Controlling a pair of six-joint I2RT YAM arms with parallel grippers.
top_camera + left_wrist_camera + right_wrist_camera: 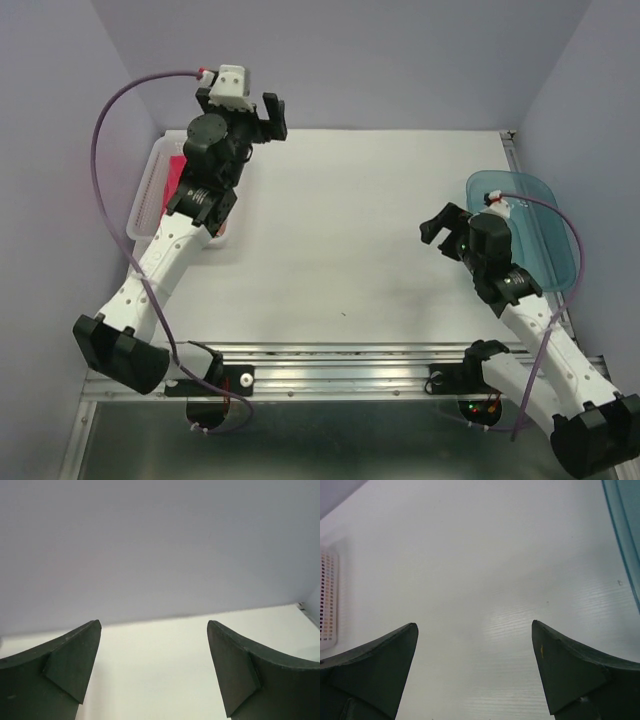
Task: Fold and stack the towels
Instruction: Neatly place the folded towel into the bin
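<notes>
A pink-red towel lies in the white plastic basket at the table's far left, mostly hidden under my left arm. My left gripper is raised past the basket near the back wall. It is open, and in the left wrist view the left gripper has only bare table and wall between its fingers. My right gripper hovers over the right side of the table, beside the teal tub. It is open too, and the right gripper frames nothing but white table.
The teal translucent tub sits at the right edge of the table; its rim shows in the right wrist view. The basket's perforated wall appears at that view's left. A purple cable loops off the left arm.
</notes>
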